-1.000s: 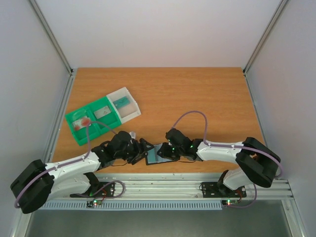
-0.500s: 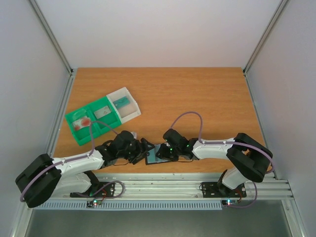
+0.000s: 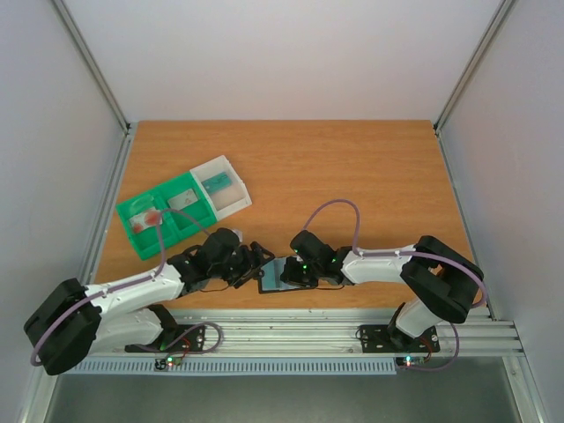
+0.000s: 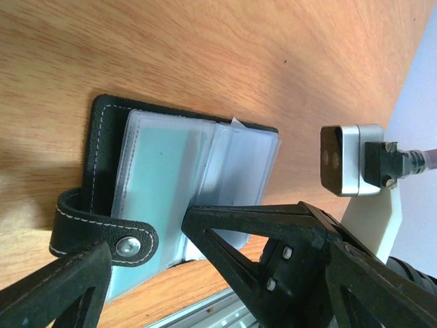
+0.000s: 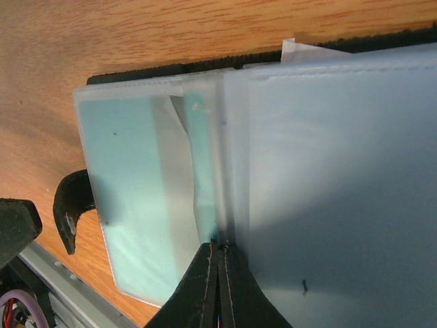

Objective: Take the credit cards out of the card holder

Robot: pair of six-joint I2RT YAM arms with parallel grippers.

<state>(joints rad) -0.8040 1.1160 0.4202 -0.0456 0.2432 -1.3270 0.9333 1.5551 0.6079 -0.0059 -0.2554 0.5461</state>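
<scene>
The black card holder [image 3: 273,277] lies open near the table's front edge. In the left wrist view its tab with a snap [image 4: 102,236] points down-left, and a teal card [image 4: 160,188] sits inside a clear sleeve. My left gripper [image 3: 256,263] is open and empty just left of the holder, its fingers [image 4: 58,294] wide apart [image 4: 229,251]. My right gripper [image 3: 285,275] is shut, its tips [image 5: 218,247] pressed on the sleeves' middle fold [image 5: 229,171], beside the teal card [image 5: 130,205]. It also shows in the left wrist view [image 4: 273,232].
A green-and-white sorting tray [image 3: 196,220] stands at the back left holding a teal card [image 3: 220,185], a grey card [image 3: 183,200] and a red-pink card [image 3: 145,218]. The metal rail [image 3: 291,330] runs in front of the holder's near side.
My left gripper has hardly moved. My right gripper has slid a little left over the holder, and its elbow has pulled in.
</scene>
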